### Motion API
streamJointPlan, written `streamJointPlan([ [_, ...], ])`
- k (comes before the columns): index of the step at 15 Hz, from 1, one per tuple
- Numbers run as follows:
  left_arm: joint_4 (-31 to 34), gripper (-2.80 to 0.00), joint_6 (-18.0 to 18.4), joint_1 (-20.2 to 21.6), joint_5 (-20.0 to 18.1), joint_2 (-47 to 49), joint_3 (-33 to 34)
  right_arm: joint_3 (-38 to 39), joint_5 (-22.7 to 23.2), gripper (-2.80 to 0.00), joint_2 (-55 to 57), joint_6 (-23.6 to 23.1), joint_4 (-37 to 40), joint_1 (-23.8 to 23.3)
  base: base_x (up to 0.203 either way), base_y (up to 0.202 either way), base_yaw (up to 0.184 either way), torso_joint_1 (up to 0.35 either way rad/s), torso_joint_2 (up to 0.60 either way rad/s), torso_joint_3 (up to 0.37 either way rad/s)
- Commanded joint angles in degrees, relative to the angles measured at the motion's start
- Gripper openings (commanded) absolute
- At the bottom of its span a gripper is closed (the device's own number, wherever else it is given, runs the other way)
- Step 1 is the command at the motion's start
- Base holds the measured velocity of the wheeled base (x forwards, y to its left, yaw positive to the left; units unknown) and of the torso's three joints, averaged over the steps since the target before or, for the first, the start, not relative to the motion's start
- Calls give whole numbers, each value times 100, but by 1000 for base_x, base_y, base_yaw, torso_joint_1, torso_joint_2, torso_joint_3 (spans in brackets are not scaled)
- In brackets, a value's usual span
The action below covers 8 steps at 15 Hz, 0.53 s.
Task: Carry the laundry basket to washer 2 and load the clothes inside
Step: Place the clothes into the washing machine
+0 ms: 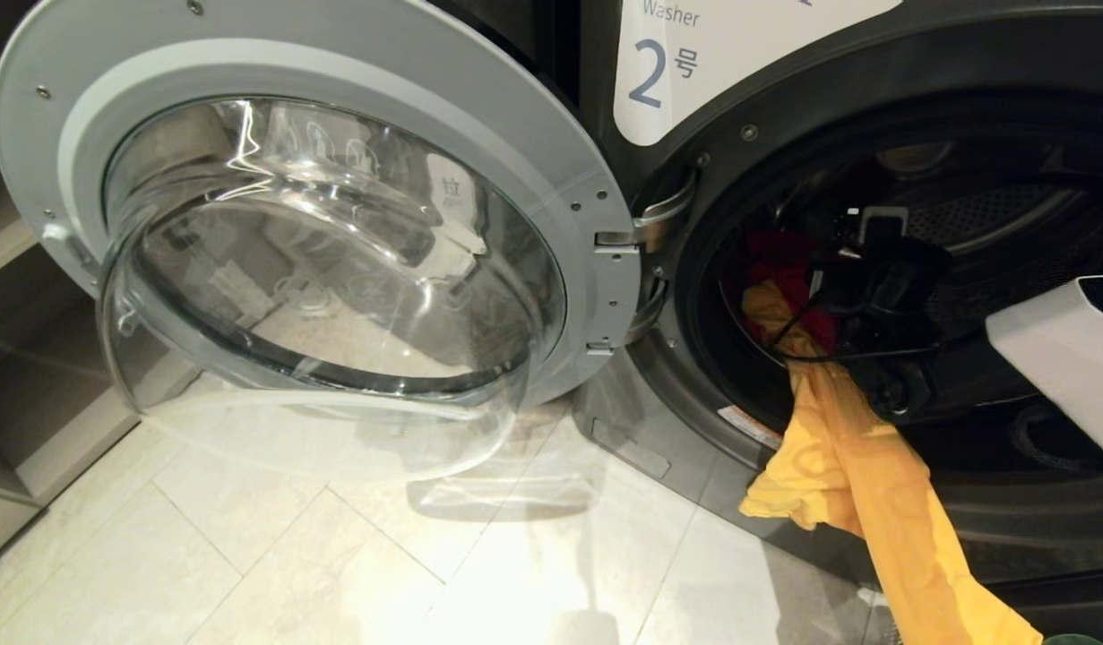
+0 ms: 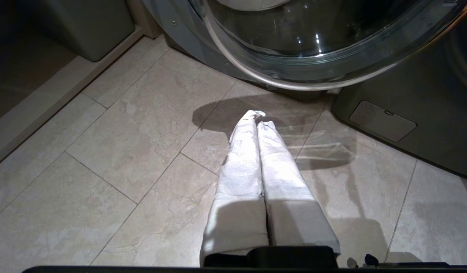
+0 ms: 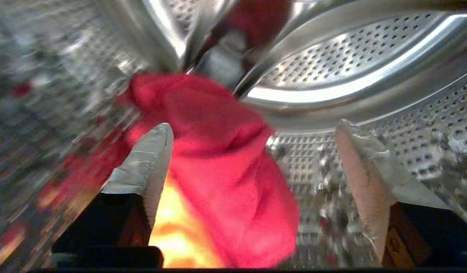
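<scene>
Well, right gripper [image 3: 252,170] gapes wide inside washer 2 [image 1: 784,116] w/ pink garment [image 3: 225,151] loose; floppy, light yellow garment [image 1: 860,475] trails out, so grab its hanging bunch.

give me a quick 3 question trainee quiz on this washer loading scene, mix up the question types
1. True or false: the yellow garment lies wholly inside the drum of washer 2.
2. Multiple choice: the right pincer is A) shut on the pink garment, B) open inside the drum, C) outside the washer.
3. Fill in: the left pincer, hanging over the floor tiles below the open door, is ____.

Key
1. False: part of it hangs out over the door opening toward the floor.
2. B: its fingers stand wide apart with the pink garment between them.
3. Shut, with nothing held.
</scene>
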Motion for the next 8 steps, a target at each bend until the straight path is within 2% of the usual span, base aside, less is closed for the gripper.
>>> streamJointPlan([
  [1,-7,-280,3,2,2,0,229,672,-19,0,-611,-5,-91,120,0,0,0,0,0,0],
  [3,-7,-280,3,2,2,0,229,1408,-57,0,-900,-12,-497,305,0,0,0,0,0,0],
  [8,-7,-280,3,2,2,0,229,2731,-490,0,-1439,-32,-1580,683,0,0,0,0,0,0],
])
